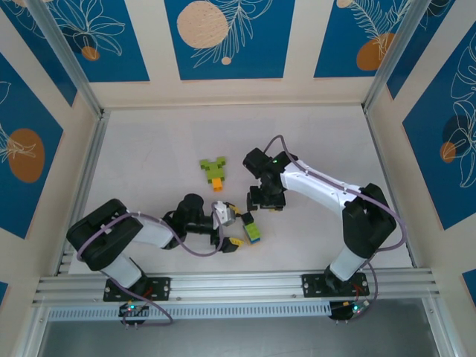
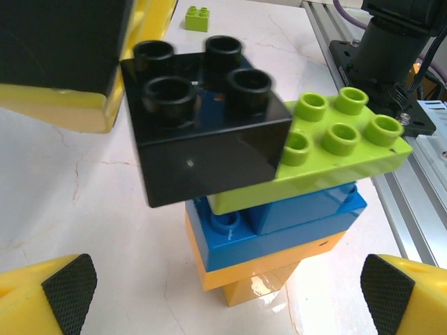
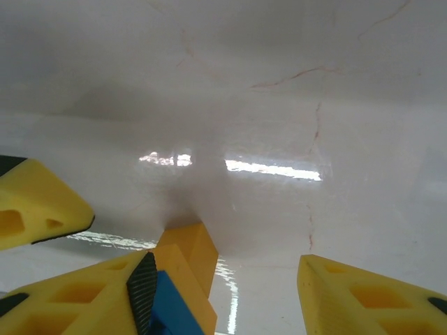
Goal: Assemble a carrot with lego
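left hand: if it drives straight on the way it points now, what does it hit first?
The brick stack standing on the table between the open fingers of the left hand. The black brick on top looks nearest, so it is probably first contact, though depth is hard to judge from the wrist view.

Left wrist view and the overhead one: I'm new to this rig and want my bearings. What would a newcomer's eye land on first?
A crooked stack stands mid-frame in the left wrist view: a glossy black four-stud plastic brick on a lime green studded brick, over a blue brick and an orange brick, just ahead of the open left gripper. From above, a small lime green and orange brick cluster lies mid-table.
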Robot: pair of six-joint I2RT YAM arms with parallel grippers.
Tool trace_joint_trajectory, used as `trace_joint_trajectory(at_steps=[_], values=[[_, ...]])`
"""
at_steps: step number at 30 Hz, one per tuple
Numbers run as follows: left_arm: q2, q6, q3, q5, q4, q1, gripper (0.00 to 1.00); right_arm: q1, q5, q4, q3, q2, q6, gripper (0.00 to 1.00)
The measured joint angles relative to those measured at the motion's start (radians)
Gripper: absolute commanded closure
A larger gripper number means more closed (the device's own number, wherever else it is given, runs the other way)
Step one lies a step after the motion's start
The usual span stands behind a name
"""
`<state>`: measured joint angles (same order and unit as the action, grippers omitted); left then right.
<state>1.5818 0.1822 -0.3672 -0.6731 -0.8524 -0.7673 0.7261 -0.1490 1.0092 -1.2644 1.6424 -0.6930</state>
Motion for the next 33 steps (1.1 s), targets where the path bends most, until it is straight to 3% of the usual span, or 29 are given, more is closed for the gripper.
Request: trace_joint_trajectory(at_steps=[12,33], values=[[0.068,-0.001,-0.067,-0.011,-0.001,0.000,0.01,0.046,0.024,-0.007,-0.013,0.000,0.010,0.43],[0.124,-0.035,-0.133,-0.109,-0.051,0.004,0.01,0.004,-0.040,0.017,-0.121,0.009,0.024,0.42]])
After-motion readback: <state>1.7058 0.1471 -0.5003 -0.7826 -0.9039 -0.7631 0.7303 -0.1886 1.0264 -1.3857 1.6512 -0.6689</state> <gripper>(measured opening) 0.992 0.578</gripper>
